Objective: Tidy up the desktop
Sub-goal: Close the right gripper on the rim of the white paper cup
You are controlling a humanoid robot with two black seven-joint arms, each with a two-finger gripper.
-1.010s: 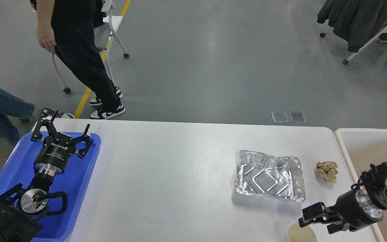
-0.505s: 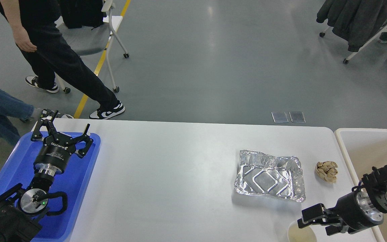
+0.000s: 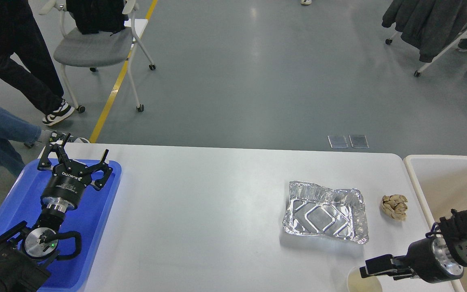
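Note:
The white desktop (image 3: 217, 211) carries a crumpled silver foil tray (image 3: 325, 211) at the right. A tan crumpled paper ball (image 3: 394, 206) lies just right of the foil tray. A pale paper cup (image 3: 362, 283) stands at the front edge and is cut off by the frame. My right gripper (image 3: 369, 272) comes in from the right, held low. Its fingers are wide open at the cup's rim, and contact is not clear. My left gripper (image 3: 80, 160) is open and empty over the blue tray (image 3: 95, 227).
A cream-white rimmed bin (image 3: 440, 178) stands off the desktop's right edge, beside my right arm. A grey wheeled chair (image 3: 95, 44) and a person's legs (image 3: 22, 61) are on the floor beyond the far left. More chairs with dark coats (image 3: 432, 24) are at the far right.
My right gripper has turned slightly at the cup's rim. The person behind the desk has walked off to the left. The left arm has not moved.

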